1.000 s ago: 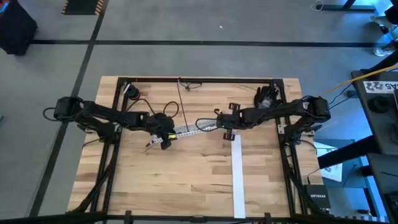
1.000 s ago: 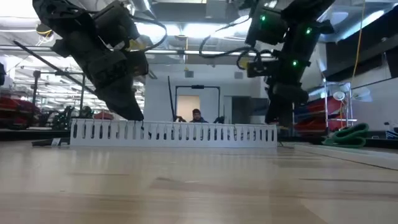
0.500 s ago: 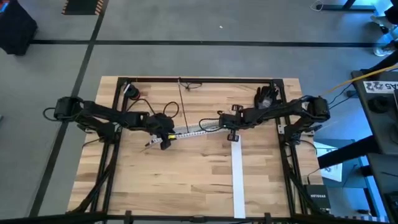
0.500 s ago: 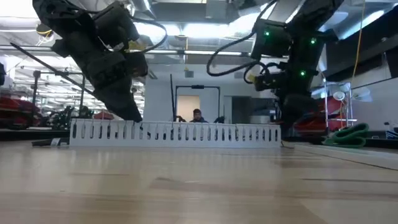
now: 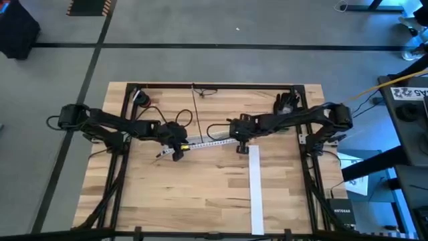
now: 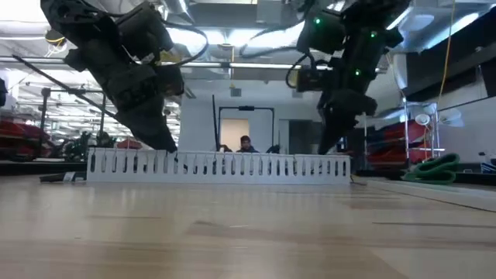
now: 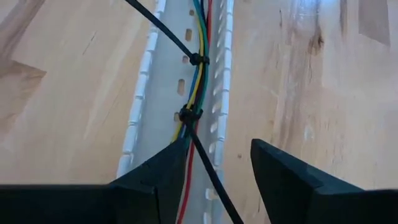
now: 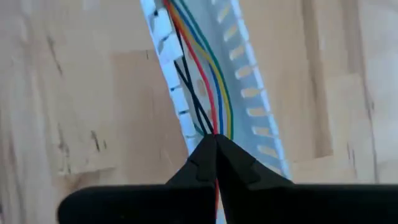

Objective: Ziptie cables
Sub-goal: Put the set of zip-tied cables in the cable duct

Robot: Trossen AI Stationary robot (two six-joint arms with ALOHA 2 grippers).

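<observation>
Fingers of the right gripper [image 8: 216, 144] are pressed together, at a thin black zip tie over the cables [image 8: 208, 93] near one end of the slotted white duct [image 8: 249, 81]. Red, yellow, blue, green and dark strands lie along that duct, bound by two black zip ties [image 7: 189, 116]. At the opposite end the left gripper [image 7: 217, 163] stands parted, its fingers straddling the duct and wires without clamping them. A white strip [image 5: 254, 191] lies on the wooden table [image 5: 200, 194] nearby. Both arms reach inward from the table's sides, wrists tipped down over the duct.
</observation>
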